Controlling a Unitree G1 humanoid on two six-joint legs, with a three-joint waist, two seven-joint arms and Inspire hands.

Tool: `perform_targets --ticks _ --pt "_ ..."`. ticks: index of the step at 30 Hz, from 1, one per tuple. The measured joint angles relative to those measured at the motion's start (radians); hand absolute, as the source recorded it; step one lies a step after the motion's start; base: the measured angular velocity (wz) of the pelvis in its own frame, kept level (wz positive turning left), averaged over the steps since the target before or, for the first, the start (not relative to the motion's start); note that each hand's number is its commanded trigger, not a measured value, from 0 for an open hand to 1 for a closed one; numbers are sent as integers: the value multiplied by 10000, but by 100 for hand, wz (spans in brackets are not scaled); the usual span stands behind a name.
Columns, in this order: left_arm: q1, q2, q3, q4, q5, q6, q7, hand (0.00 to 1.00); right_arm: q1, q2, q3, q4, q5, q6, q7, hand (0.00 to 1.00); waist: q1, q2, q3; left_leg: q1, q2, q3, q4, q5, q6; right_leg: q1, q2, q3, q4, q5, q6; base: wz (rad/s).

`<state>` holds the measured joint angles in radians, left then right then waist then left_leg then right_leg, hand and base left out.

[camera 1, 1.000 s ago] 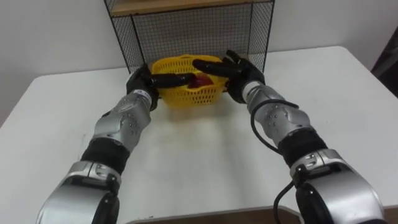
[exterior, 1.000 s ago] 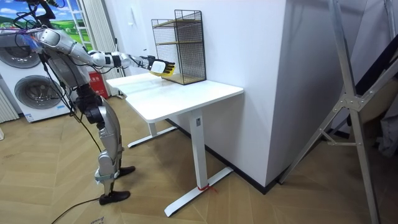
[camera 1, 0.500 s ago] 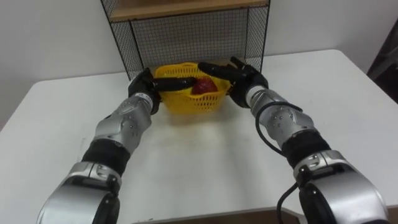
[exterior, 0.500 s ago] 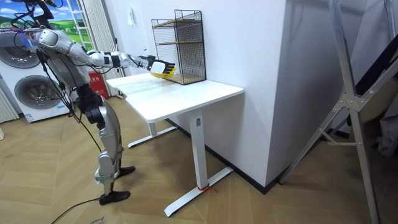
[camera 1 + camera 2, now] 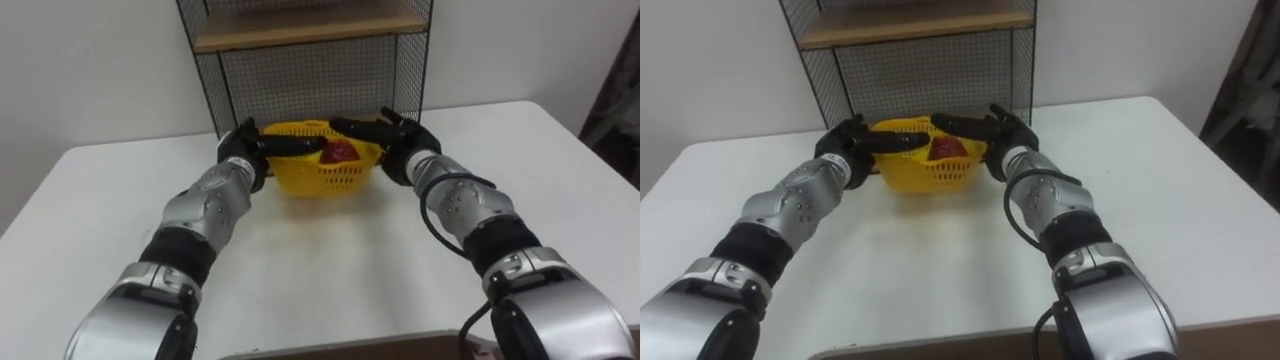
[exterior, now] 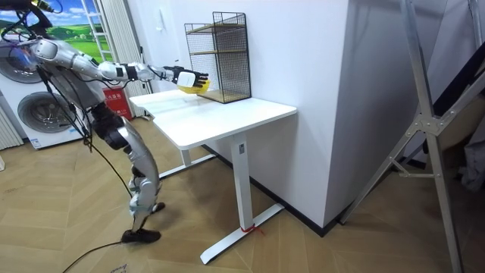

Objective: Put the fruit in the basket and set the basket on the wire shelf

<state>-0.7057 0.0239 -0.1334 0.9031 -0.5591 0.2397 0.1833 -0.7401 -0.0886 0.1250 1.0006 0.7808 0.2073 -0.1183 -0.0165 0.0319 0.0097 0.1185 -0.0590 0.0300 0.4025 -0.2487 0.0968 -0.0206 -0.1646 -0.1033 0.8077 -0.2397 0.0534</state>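
Note:
A yellow basket (image 5: 318,170) with a red fruit (image 5: 341,152) inside hangs between my two hands, just in front of the lower opening of the black wire shelf (image 5: 310,55). My left hand (image 5: 243,150) presses its left side, with straight fingers lying along the rim. On the basket's right side my right hand (image 5: 402,146) does the same, its fingers reaching over the rim above the fruit. In the room view the basket (image 6: 194,82) sits a little above the white table (image 6: 227,114), beside the wire shelf (image 6: 221,54), and I lean back with both arms stretched out.
The shelf has a wooden board (image 5: 305,27) above its lower opening and stands at the table's back edge against the wall. Bare tabletop (image 5: 330,270) lies between me and the basket. A washing machine (image 6: 34,106) stands behind me, a metal frame (image 6: 432,114) at the room view's right.
The basket has stayed in about the same place, still between both hands. In the room view I have leaned back and shifted my legs, so the eye views have shifted.

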Motion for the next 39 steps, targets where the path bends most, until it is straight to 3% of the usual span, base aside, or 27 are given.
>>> perform_targets --ticks 2,4,5,7,11,13,17,20,26,31,39 --pt "-1 66 -99 3 -109 3 -1 0 4 32 10 55 -13 44 -1 0 -99 -24 19 -43 2 -162 126 -32 20 -506 354 241 -921 -158 -15 36" --pt "-4 66 -89 -18 -403 6 -2 0 -13 19 8 37 -29 46 -22 0 -96 -22 18 -176 -51 -217 358 -181 -10 -732 475 247 -2515 -7 -70 34" --pt "0 84 -97 4 -636 25 3 0 -3 23 15 39 -20 59 -52 0 -111 20 18 -274 -74 -403 755 -439 -80 -655 535 257 -3232 335 -63 41" --pt "-128 158 -61 18 -774 68 -3 0 -90 6 -3 39 21 125 -125 0 -14 145 -68 -513 65 -519 1182 -726 -314 -689 779 159 -3229 739 -275 29" --pt "-248 401 59 17 -831 71 -249 0 -213 59 3 16 16 125 -57 0 98 136 -69 -618 413 -634 1411 -1093 -613 -704 1043 -93 -3226 959 -563 3" --pt "-260 465 131 14 -882 71 -355 0 -325 50 3 16 22 125 -4 0 157 135 -71 -654 600 -691 1446 -1227 -777 -721 1218 -175 -3219 930 -691 0" --pt "-267 513 139 10 -914 77 -480 0 -553 -26 35 17 73 78 39 0 432 98 -53 -552 1040 -576 1469 -1435 -1101 -739 1614 -373 -3073 737 -1196 -7" --pt "-273 604 133 14 -948 78 -684 0 -575 -54 115 19 81 24 89 0 468 92 -47 -456 1197 -371 1419 -1335 -1253 -644 1709 -422 -3116 514 -1329 0" --pt "-412 563 133 -1 -840 -3 -769 0 -709 -55 84 38 53 -254 114 0 399 -44 97 -128 1199 -52 89 -898 -1315 -587 1667 -520 -3627 519 -1347 8" --pt "-522 656 131 0 -790 3 -769 0 -845 -33 84 37 67 -258 127 0 252 -41 98 -422 1209 -51 -94 -846 -1305 -896 1670 -617 -3853 658 -1300 3" --pt "-1329 676 148 250 -791 -79 -772 0 -1249 -213 77 508 64 -332 417 0 63 -28 117 -666 1156 78 -451 -671 -1108 -1011 1600 -666 -4312 1061 -1167 0"
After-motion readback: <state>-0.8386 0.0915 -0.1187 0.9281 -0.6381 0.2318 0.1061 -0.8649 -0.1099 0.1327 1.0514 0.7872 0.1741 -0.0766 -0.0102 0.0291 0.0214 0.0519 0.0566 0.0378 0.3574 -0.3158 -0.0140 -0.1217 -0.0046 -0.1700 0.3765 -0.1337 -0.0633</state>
